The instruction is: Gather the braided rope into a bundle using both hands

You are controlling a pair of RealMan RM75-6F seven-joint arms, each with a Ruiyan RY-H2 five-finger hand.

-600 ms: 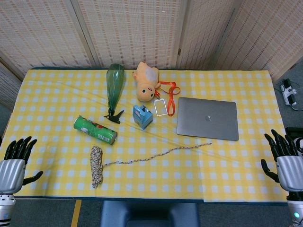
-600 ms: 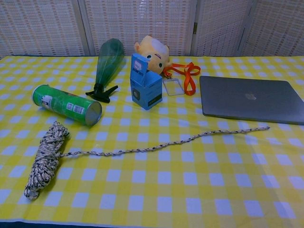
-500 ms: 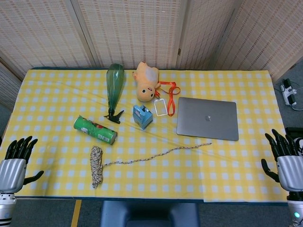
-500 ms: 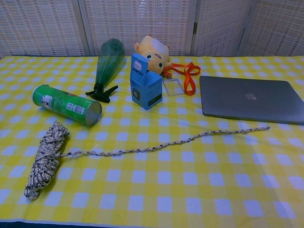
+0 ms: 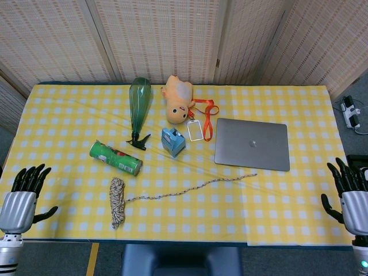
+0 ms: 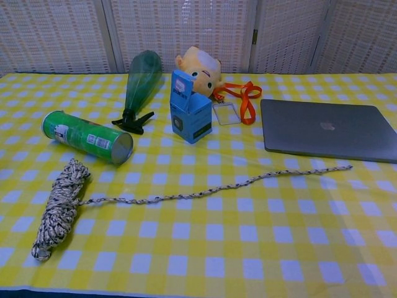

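My left hand [image 5: 22,197] hangs at the near left corner of the table, fingers spread apart and pointing forward, holding nothing. My right hand [image 5: 352,194] hangs at the near right corner in the same way, fingers apart and empty. Both hands appear only in the head view, and neither touches the table.

One braided rope [image 5: 117,201] lies on the yellow checked tablecloth [image 5: 276,207] near the front edge. Its left part is wound into a long bundle, and a single loose strand [image 6: 217,188] runs from the bundle toward the right, ending just in front of the laptop.

Just beyond the bundle lies one green cylindrical can [image 5: 115,158] on its side; I cannot tell what is in it. Farther back is one dark green spray bottle [image 5: 138,106], also lying down, nozzle toward me. Right of it stands one small blue box [image 6: 190,110]; what it holds is hidden. Behind the box lies one orange plush toy [image 5: 177,98]. One orange lanyard [image 5: 206,112] with a clear badge holder rests beside the toy. One closed grey laptop [image 5: 252,144] lies flat on the right.
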